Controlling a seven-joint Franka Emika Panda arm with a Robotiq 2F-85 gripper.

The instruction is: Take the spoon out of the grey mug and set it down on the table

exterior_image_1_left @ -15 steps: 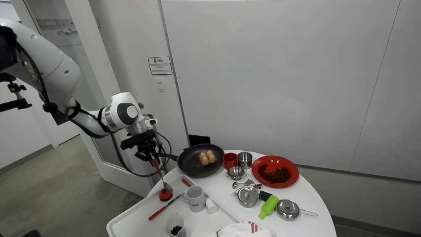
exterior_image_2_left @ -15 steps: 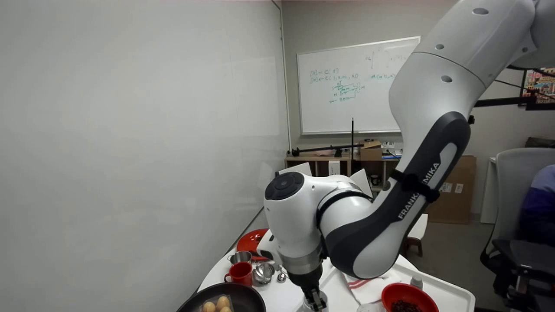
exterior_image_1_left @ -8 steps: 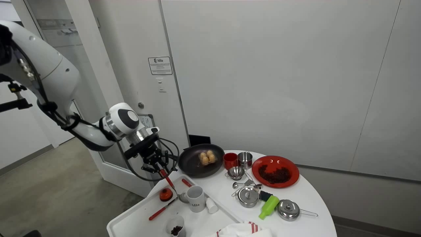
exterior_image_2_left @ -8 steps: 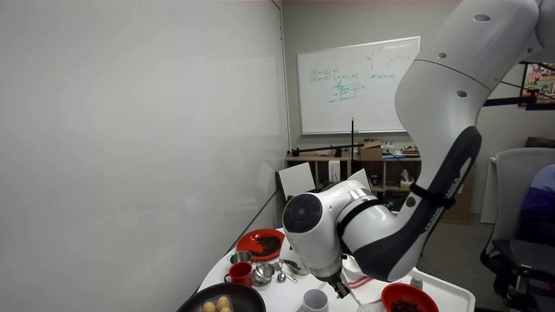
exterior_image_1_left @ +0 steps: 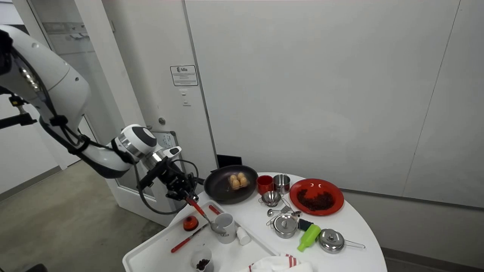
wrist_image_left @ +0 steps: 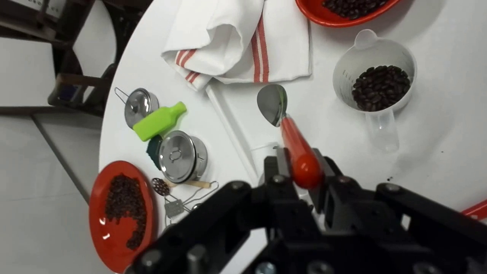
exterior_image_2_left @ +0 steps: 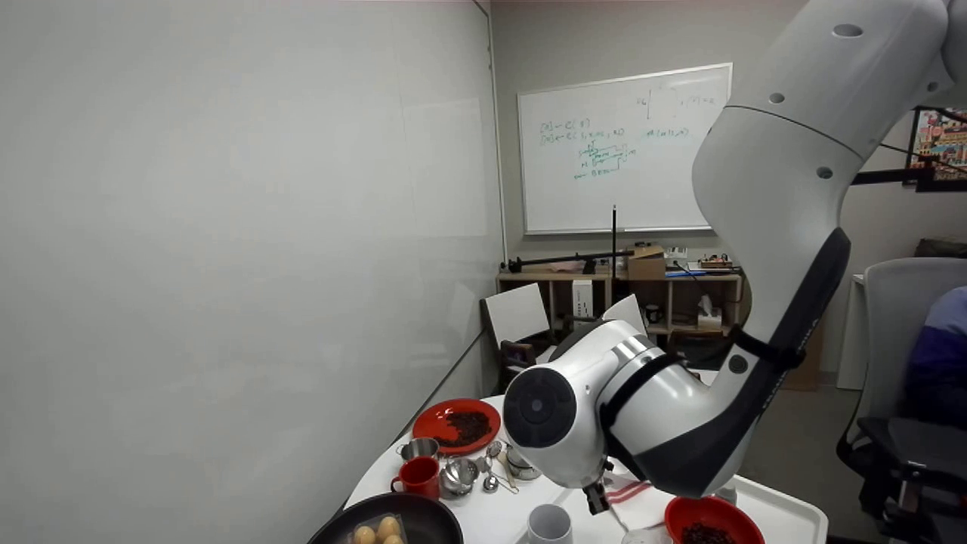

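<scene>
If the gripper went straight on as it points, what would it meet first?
Likely the white tray, touched first by the held spoon; depth is unclear, so possibly the striped towel beyond.

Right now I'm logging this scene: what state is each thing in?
Spoon: gripped in the fingers
Grey mug: upright, no spoon
Pan: holding eggs
Two pots: lidded
Measuring cup: holding beans
Red bowl: holding beans
Plate: bearing dark bits
Cloth: loosely folded
Bottle: lying down
Red cup: upright

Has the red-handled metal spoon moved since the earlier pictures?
Yes: in an exterior view, the spoon moved right and down, now partly hiding the pale grey cylindrical mug.
</scene>
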